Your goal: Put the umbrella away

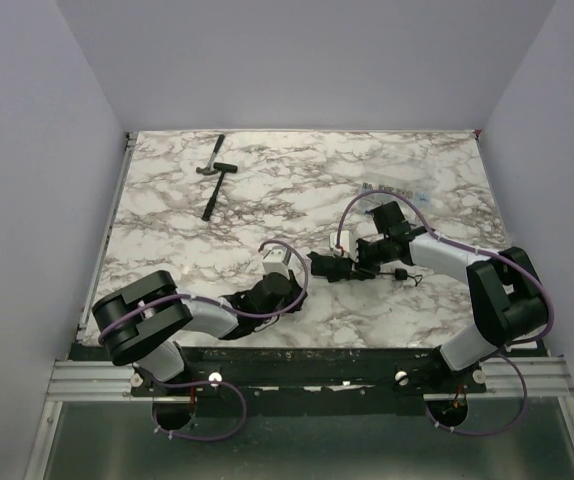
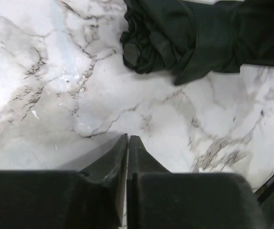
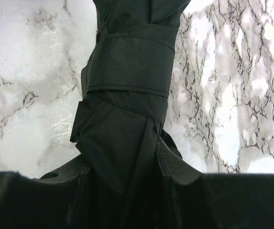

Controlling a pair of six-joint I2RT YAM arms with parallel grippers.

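The umbrella (image 3: 127, 124) is folded, its black canopy bundled under a closure band (image 3: 130, 64). My right gripper (image 3: 122, 160) is shut on it, a finger on each side of the fabric. From above, the umbrella (image 1: 322, 267) lies low over the marble table near the front middle, with the right gripper (image 1: 352, 260) on it. My left gripper (image 1: 289, 288) sits just to its left. In the left wrist view the left gripper (image 2: 128, 137) is shut with nothing between its fingers, and the umbrella's canopy end (image 2: 184, 38) lies a short way ahead, apart from it.
A small black-handled hammer (image 1: 212, 186) lies at the back left of the marble table (image 1: 267, 210). Grey walls stand on both sides and behind. A metal rail (image 1: 307, 378) carrying the arm bases runs along the near edge.
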